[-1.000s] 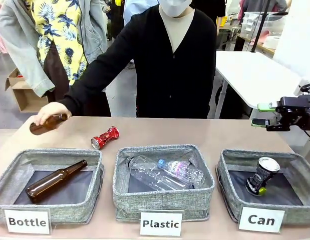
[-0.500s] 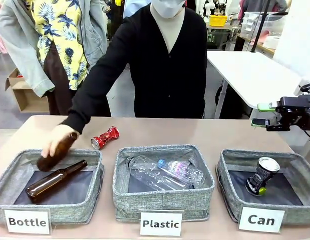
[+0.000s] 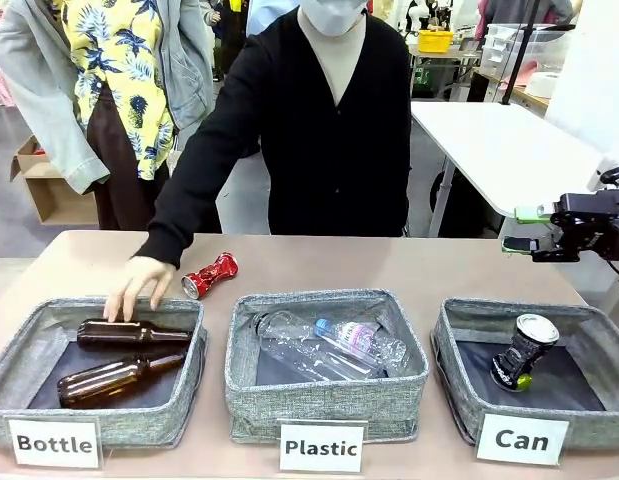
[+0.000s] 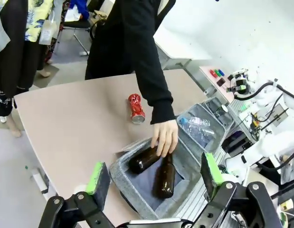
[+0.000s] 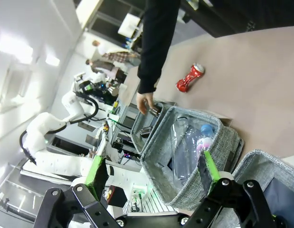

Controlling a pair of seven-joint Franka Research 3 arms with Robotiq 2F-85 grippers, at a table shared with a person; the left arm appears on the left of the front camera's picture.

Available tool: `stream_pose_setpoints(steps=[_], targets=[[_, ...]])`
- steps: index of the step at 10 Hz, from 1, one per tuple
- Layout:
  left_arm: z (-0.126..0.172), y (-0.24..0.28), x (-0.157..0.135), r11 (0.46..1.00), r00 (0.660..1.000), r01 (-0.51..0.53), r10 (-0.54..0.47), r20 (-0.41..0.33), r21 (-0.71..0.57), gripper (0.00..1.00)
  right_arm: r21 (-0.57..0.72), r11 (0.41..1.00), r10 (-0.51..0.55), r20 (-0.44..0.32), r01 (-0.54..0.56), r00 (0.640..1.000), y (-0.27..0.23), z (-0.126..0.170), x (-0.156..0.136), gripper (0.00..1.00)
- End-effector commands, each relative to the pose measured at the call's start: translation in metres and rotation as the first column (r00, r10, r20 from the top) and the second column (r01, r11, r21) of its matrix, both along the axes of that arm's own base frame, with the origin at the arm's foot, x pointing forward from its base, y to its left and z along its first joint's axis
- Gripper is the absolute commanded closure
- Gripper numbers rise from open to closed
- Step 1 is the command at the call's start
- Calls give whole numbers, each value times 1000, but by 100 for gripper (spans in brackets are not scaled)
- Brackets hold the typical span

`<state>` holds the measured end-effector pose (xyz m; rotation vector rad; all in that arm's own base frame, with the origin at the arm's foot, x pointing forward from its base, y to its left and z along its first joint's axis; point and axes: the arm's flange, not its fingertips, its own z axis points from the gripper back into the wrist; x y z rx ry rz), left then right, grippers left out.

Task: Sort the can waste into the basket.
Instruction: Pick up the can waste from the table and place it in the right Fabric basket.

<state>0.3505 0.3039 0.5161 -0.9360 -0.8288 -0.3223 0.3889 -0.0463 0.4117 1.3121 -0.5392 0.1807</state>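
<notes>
Newly laid by the person's hand (image 3: 137,285), a 2nd brown bottle (image 3: 129,333) in the Bottle basket (image 3: 139,420); dark can (image 3: 524,352) in the Can basket (image 3: 451,375), red can (image 3: 210,275) unsorted on the table (image 3: 409,265), left gripper (image 4: 154,173) and right gripper (image 3: 524,229) agape, empty.

Behind the tan surface (image 3: 409,262) we see a white table (image 3: 509,150) at the right — a white wall (image 3: 601,70) beside it — and an open cardboard box (image 3: 44,190) on the grey floor (image 3: 9,225) at left.

Glossy red metal can (image 3: 209,276), woven-fabric basket (image 3: 459,378)
</notes>
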Motion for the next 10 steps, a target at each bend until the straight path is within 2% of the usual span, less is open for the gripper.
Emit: stream_pose_setpoints(steps=[1,3,4,5,6,7,10], targets=[[-1,-2,4,1000,1000,4,-4,28,-25,0,-5,1000,15,21,-15,1000,-1,0,-3,0],[0,-24,16,999,1000,21,-21,3,38,0,-5,1000,15,21,-15,1000,-1,0,-3,0],[6,-49,31,993,998,60,-59,-12,98,0,-5,1000,15,21,-15,1000,-1,0,-3,0],[9,-78,53,980,998,60,-52,-48,190,0,-5,1000,15,21,-15,1000,-1,0,-3,0],[8,-112,77,953,998,26,-7,-66,303,0,-5,1000,15,21,-15,1000,-1,0,-3,0],[3,-154,102,912,996,64,-35,-79,405,0,-5,1000,15,21,-15,1000,-1,0,-3,0],[-25,-270,145,761,991,131,-106,-77,635,0,-5,1000,15,21,-15,1000,-1,0,-3,0]])
